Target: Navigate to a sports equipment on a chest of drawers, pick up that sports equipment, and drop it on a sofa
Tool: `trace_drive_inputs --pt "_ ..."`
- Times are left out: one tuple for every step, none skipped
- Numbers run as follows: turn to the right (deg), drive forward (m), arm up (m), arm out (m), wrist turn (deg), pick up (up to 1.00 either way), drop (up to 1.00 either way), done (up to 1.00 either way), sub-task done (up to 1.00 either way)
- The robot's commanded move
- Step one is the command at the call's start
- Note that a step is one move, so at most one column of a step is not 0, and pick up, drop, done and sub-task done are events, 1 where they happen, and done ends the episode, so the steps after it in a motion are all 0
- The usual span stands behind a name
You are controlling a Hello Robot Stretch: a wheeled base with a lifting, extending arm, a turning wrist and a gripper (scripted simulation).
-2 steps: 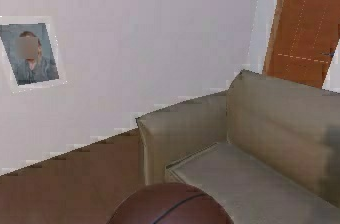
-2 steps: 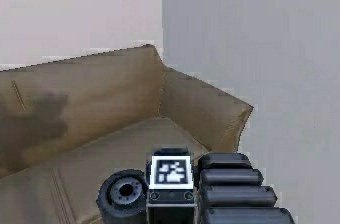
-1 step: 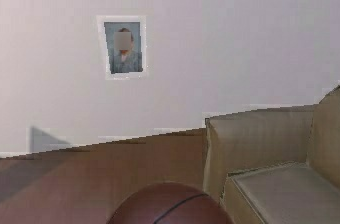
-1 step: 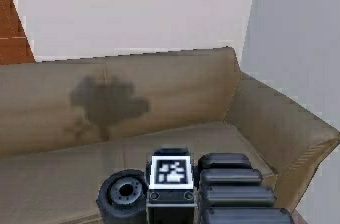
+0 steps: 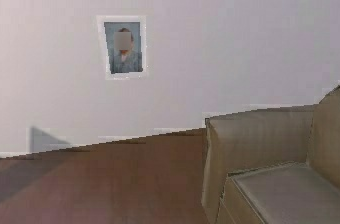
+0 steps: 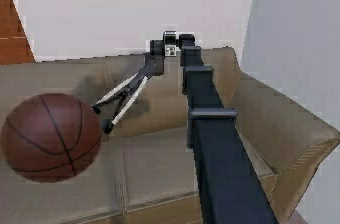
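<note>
Ball first, since the drop hangs on it: a brown basketball at the far end of the jaws, over the front part of the sofa seat and, as far as I can see, clear of the cushions, so I take it as held.

The sofa is tan. Its backrest runs along the far edge and an armrest closes one end. The front edge has nothing to stop a roll. In the forward view the sofa's end stands by bare wood floor, with a framed picture on the wall above.

The arm reaches across the seat toward the backrest.

The ball looks firm and round, and I judge it light for its bulk. Its skin should give some grip, but thin fingers meet only a small patch of the curve at its side, so the hold is probably shallow. Whether the jaws are apart or together I cannot tell.

Dropped on soft cushions it may bounce and run to the front edge, then off onto the floor. Letting go nearer the middle of the seat, toward the backrest, looks safer. The seat leaves room there, and the backrest and armrest would check a roll
</note>
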Motion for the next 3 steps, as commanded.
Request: trace_drive_inputs --pt "0.0 0.00 0.00 0.00 45.0 0.00 0.00 0.00 0.00" --pt "0.0 0.00 0.00 0.00 27.0 0.00 0.00 0.00 0.00" --pt "0.0 0.00 -0.24 0.00 0.0 0.00 0.00 0.00 0.00"
